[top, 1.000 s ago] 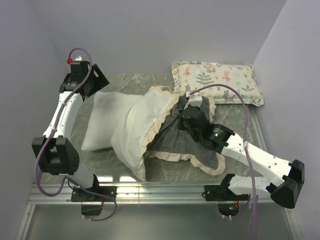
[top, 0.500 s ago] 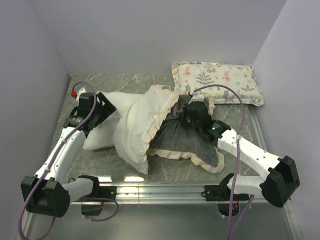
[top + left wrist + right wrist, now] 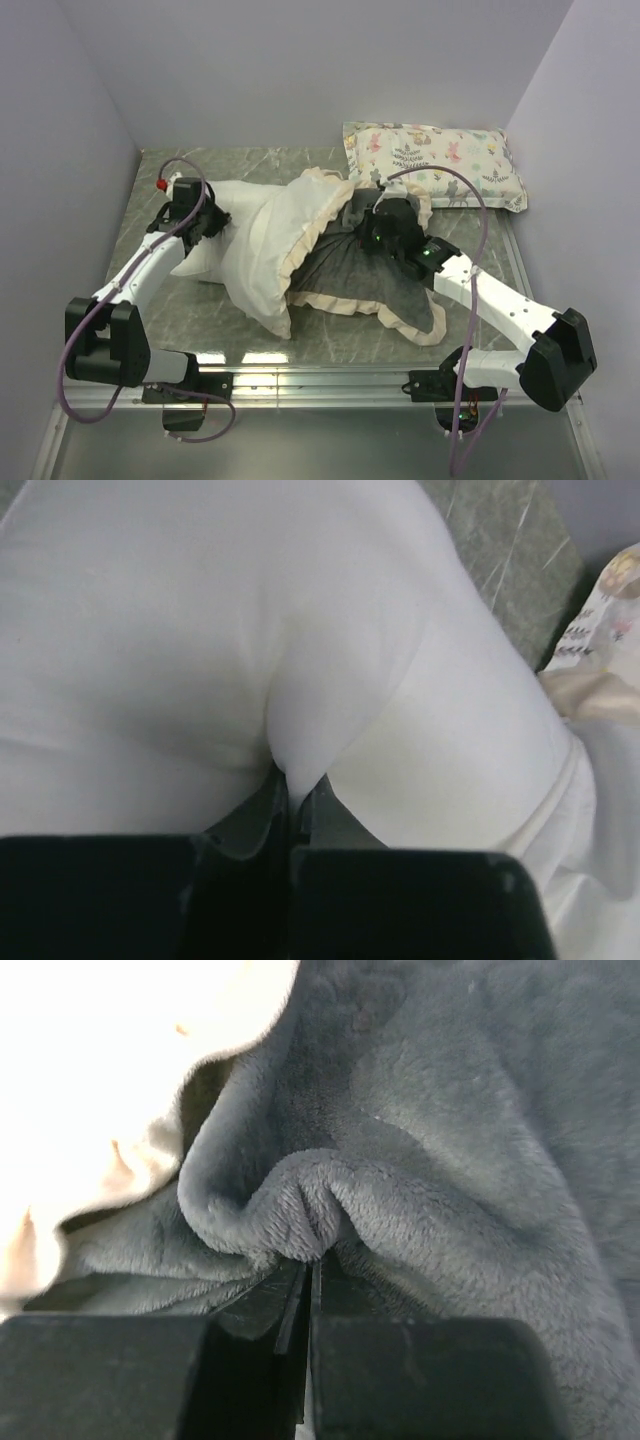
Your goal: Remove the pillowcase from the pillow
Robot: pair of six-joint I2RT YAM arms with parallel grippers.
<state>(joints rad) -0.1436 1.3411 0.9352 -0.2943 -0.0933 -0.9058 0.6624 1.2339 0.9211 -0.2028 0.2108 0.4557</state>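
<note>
The white pillow (image 3: 228,200) lies on the left half of the table, its right part still inside the pillowcase (image 3: 345,275). The case is turned back, cream-white inside showing with its frill, dark grey outside spread to the right. My left gripper (image 3: 205,222) is shut on a pinch of the pillow's (image 3: 180,630) white fabric at its left end; the left wrist view shows the fold caught at the gripper (image 3: 293,798). My right gripper (image 3: 376,232) is shut on a fold of the grey plush pillowcase (image 3: 420,1110), pinched at the gripper (image 3: 310,1258).
A small floral animal-print pillow (image 3: 435,160) lies at the back right, against the wall. The grey marble table (image 3: 160,300) is boxed in by walls on the left, back and right. A metal rail runs along the near edge.
My left arm swung in from the back left corner to the pillow's left end and shut on it. The right gripper kept its hold and lowered the grey fabric slightly.
</note>
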